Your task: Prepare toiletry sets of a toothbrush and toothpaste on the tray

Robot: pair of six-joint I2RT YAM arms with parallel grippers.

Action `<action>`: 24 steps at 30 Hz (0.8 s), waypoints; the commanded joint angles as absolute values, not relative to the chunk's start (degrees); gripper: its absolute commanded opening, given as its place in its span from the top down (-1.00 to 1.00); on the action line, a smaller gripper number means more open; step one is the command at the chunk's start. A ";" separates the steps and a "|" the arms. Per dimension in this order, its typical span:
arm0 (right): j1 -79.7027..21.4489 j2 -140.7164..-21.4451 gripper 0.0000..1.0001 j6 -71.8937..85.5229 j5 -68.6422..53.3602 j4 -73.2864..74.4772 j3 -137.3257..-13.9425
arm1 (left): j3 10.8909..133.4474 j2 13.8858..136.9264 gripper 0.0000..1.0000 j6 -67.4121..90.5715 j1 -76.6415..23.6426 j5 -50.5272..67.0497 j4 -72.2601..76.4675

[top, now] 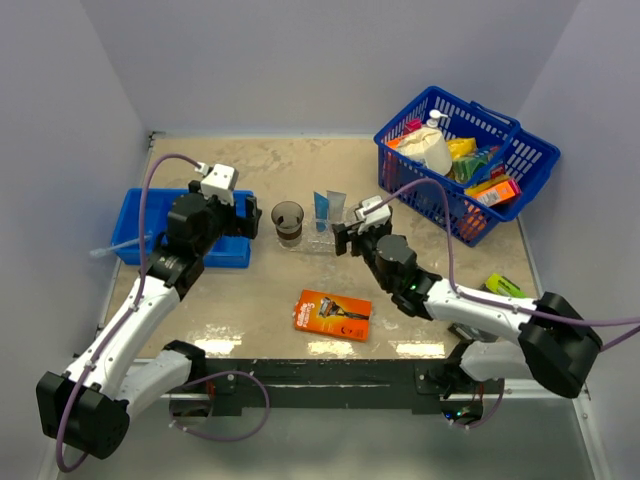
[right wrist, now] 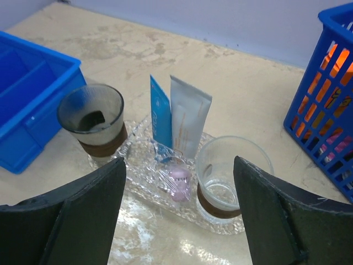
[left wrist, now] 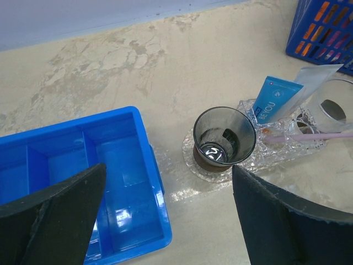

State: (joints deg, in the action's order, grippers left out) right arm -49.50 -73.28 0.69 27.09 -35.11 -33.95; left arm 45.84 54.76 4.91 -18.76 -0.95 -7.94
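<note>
A small flat tray of clear colourless plastic (right wrist: pixel 144 178) lies near the middle of the pale stone-patterned worktop (top: pixel 250 300). Two flat toothpaste tubes stand on the tray's middle, touching each other: a blue toothpaste tube (right wrist: pixel 160 118) and a white toothpaste tube (right wrist: pixel 187 118), both leaning slightly. A pink toothbrush (left wrist: pixel 317 136) stands tilted in the tray at the foot of the tubes. A smoky brownish translucent cup (right wrist: pixel 91 118) stands upright on the end of the tray toward the left arm. A clearer translucent cup with a brown base (right wrist: pixel 231 171) stands upright on the tray's other end.

The right tool (top: pixel 348 240) hovers just on the near side of the tray, its fingers (right wrist: pixel 83 215) spread wide and pinching nothing. The left tool (top: pixel 246 222) hangs beside the tray's smoky-cup end, over the edge of an opaque blue plastic compartment bin (left wrist: pixel 110 160). Its fingers (left wrist: pixel 55 215) are also spread wide, with nothing between them.

Nearer the arm bases than the tray, an orange razor pack (top: pixel 333 314) lies flat on the worktop. A blue plastic basket (top: pixel 520 150) full of packaged goods sits well away from the tray, toward the far right corner. A small yellow-green item (top: pixel 505 286) lies near the worktop's right edge.
</note>
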 commanded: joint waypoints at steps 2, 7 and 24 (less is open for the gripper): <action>-48.96 -67.68 -0.71 3.95 25.75 -36.21 -36.74 | 45.18 53.70 -1.00 4.92 -17.67 1.05 -5.18; -45.28 -64.87 -0.72 5.80 24.79 -34.11 -37.00 | 45.87 54.22 -1.00 7.03 -15.65 2.37 -5.44; -35.77 -57.57 -0.66 9.84 15.38 -18.99 -42.89 | 45.79 54.66 -1.00 14.14 12.56 -4.20 -7.91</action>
